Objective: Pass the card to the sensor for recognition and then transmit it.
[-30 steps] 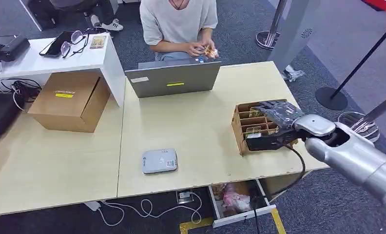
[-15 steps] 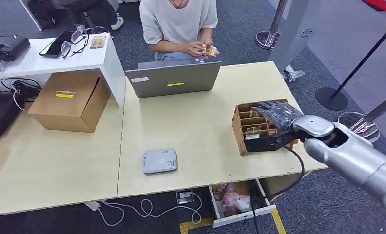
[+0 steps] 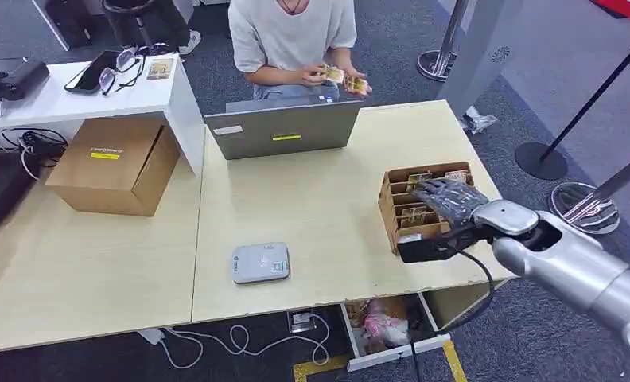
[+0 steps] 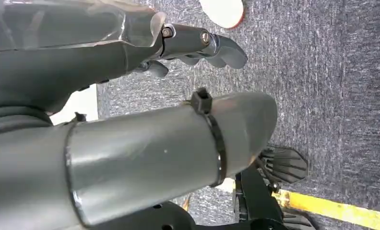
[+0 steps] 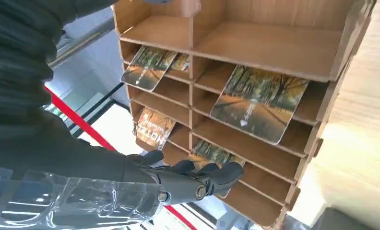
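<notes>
A wooden card rack [image 3: 393, 208] stands near the table's right front edge, with picture cards in several slots. My right hand [image 3: 449, 199] hovers over its front half, fingers apart and empty. In the right wrist view its dark fingers [image 5: 205, 178] reach toward a card [image 5: 211, 152] lying in a slot of the rack [image 5: 274, 48], and another card [image 5: 261, 103] sticks out of a different slot. The grey-white sensor [image 3: 260, 263] lies flat on the table, well left of the rack. My left hand [image 4: 106, 57] hangs over the carpet, holding nothing.
A person sits behind a grey laptop [image 3: 284, 129] at the table's far edge, holding cards [image 3: 344, 78] in both hands. A cardboard box [image 3: 117, 163] sits at the left. An open drawer [image 3: 391, 328] juts out below the table front. Stanchion bases [image 3: 541, 159] stand on the right.
My right hand has slid toward the rack's front slots and dropped lower. The person has moved the cards apart in their hands. The sensor has not moved.
</notes>
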Controlling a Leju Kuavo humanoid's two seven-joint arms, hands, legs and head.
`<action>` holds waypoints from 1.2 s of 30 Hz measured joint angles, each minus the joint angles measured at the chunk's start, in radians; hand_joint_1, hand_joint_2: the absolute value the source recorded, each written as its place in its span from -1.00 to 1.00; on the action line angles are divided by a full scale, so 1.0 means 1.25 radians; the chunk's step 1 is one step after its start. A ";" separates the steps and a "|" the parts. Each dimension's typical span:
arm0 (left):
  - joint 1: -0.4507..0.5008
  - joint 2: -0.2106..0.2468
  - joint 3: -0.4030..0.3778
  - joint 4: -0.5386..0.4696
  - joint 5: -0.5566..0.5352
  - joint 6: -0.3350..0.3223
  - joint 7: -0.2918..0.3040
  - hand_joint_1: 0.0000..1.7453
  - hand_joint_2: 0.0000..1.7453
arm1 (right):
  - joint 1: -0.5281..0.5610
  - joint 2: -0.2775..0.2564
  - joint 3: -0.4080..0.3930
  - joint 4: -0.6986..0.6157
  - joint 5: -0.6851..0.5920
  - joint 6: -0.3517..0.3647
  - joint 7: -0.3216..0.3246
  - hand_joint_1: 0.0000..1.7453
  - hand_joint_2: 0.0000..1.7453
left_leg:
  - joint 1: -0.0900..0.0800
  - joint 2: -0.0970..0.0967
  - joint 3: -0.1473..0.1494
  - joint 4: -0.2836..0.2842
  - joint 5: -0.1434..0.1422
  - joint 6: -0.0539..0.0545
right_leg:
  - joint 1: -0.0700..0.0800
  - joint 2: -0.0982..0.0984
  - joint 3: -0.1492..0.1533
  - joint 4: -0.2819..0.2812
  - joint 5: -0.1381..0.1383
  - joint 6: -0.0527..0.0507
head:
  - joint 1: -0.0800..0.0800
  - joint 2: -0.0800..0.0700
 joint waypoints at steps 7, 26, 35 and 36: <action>0.000 0.000 0.000 0.000 -0.006 -0.003 0.000 -1.00 -1.00 | 0.004 -0.002 0.000 -0.001 -0.005 0.000 -0.001 -1.00 1.00 | 0.000 0.000 0.000 0.000 0.000 0.000 | 0.000 0.000 0.000 0.000 0.000 0.000 | 0.000 0.000; 0.006 0.004 0.000 0.000 -0.016 -0.008 -0.002 -1.00 -1.00 | 0.007 -0.005 0.015 0.000 -0.018 0.001 -0.009 -0.80 1.00 | 0.000 0.000 0.000 0.000 0.000 0.000 | 0.000 0.000 0.000 0.000 0.000 0.000 | 0.000 0.000; 0.006 0.004 0.000 0.000 -0.016 -0.008 0.003 -1.00 -1.00 | -0.004 -0.004 0.024 0.003 -0.022 0.000 -0.015 -0.84 1.00 | 0.000 0.000 0.000 0.000 0.000 0.000 | 0.000 0.000 0.000 0.000 0.000 0.000 | 0.000 0.000; 0.006 0.004 0.000 0.000 -0.016 -0.008 0.003 -1.00 -1.00 | -0.006 -0.003 0.026 0.004 -0.023 0.000 -0.016 -0.84 1.00 | 0.000 0.000 0.000 0.000 0.000 0.000 | 0.000 0.000 0.000 0.000 0.000 0.000 | 0.000 0.000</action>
